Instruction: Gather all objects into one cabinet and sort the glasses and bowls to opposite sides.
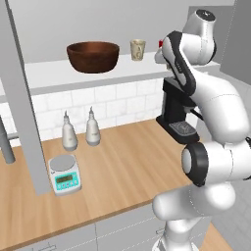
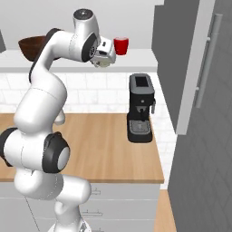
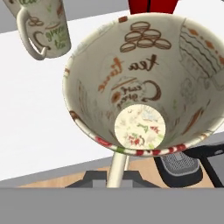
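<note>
My gripper is shut on a cream cup with tea-time prints, seen mouth-on in the hand view. The cup hangs at the front edge of the cabinet's white shelf, above the coffee machine. Behind it on the shelf stand a glossy red cup and a beige handled mug. From the left base, that beige mug stands right of the wide dark brown bowl, and the arm hides most of the red cup.
A black coffee machine stands on the wooden counter below the shelf. Two white bottles and a small scale sit to the left. Open grey cabinet doors hang at the left and at the right, the latter with a bar handle.
</note>
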You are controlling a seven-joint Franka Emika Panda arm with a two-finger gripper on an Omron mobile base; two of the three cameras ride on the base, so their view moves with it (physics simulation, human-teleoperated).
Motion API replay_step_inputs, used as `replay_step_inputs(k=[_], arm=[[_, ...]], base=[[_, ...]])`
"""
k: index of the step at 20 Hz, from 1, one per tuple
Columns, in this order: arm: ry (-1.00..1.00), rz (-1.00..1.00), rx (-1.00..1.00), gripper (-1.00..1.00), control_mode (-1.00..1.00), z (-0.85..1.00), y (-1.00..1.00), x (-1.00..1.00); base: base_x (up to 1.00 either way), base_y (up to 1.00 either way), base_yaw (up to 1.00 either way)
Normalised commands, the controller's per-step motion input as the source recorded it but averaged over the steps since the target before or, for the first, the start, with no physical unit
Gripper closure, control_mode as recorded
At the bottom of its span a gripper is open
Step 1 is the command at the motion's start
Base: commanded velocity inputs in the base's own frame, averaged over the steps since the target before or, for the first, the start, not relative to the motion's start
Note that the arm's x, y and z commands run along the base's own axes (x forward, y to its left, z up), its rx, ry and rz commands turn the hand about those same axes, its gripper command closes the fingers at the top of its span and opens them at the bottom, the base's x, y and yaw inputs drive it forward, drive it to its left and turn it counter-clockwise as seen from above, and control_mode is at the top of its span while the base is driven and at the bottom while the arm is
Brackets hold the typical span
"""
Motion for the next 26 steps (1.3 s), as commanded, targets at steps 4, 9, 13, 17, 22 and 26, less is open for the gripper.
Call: replay_step_inputs(k=[4, 9, 13, 17, 22, 26], arm=[[0.0, 0.0, 0.0, 1.0, -1.0, -0.13, 0.13, 0.22], [0.08, 0.02, 0.06, 1.0, -1.0, -0.01, 0.14, 0.13], [0.14, 0.07, 0.05, 1.0, -1.0, -0.01, 0.1, 0.11], [0.0, 0.06, 0.0, 1.0, -1.0, -0.22, 0.11, 0.13], [0.0, 0.06, 0.0, 1.0, -1.0, -0.19, 0.33, 0.3], [-0.02, 0.06, 0.0, 1.0, -1.0, -0.23, 0.29, 0.29]], base=[[0.0, 0.0, 0.0], [0.0, 0.0, 0.0], [0.0, 0.0, 0.0], [0.0, 0.0, 0.0], [0.0, 0.0, 0.0], [0.0, 0.0, 0.0]])
